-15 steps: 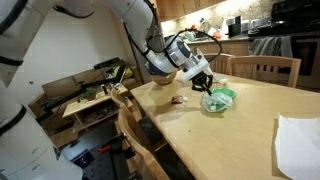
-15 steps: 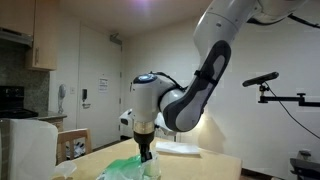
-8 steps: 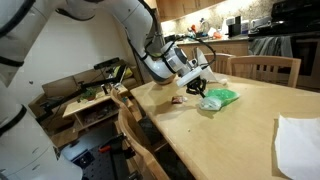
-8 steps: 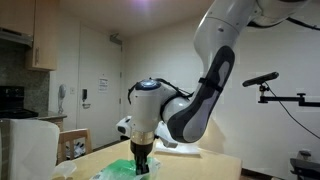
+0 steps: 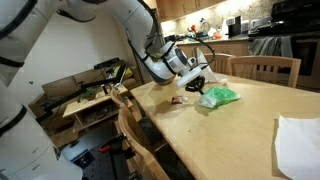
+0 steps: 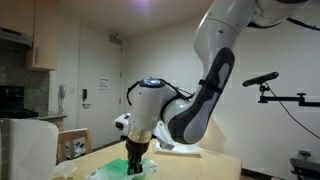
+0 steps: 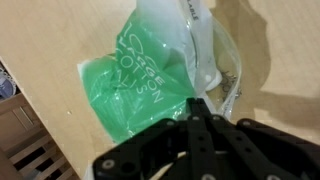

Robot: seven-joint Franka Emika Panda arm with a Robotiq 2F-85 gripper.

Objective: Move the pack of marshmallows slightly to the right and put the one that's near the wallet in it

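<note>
Item: light wooden table [image 5: 240, 125], seen in both exterior views, plain honey-toned top, filling the wrist view as background; on it, green and clear plastic pack of marshmallows [image 5: 220, 96] lying flat near the far left part of the top, crumpled, white lettering on the green part legible only as fragments in the wrist view [image 7: 150, 85]; black Robotiq gripper [image 7: 196, 104] on the white Franka arm [image 5: 135, 30], fingers drawn together and pinching the clear edge of the pack, tips down a little above the table in both exterior views [image 6: 135, 163]; small dark object [image 5: 177, 99] on the table just beside the pack, on the arm's side, too small to identify; white sheet [image 5: 298, 142] lying well apart from the pack, at the table's near right corner; wooden slat-back chair [image 5: 262, 68] behind the table, second wooden chair [image 5: 135, 125] at its near edge; room: wooden kitchen cabinets [image 5: 185, 8] and countertop clutter beyond, low cluttered shelf [image 5: 90, 95] at the side; in an exterior view, pale wall with door [image 6: 100, 90], wooden wall cabinet [image 6: 42, 35], dark boom stand [image 6: 275, 92].
</note>
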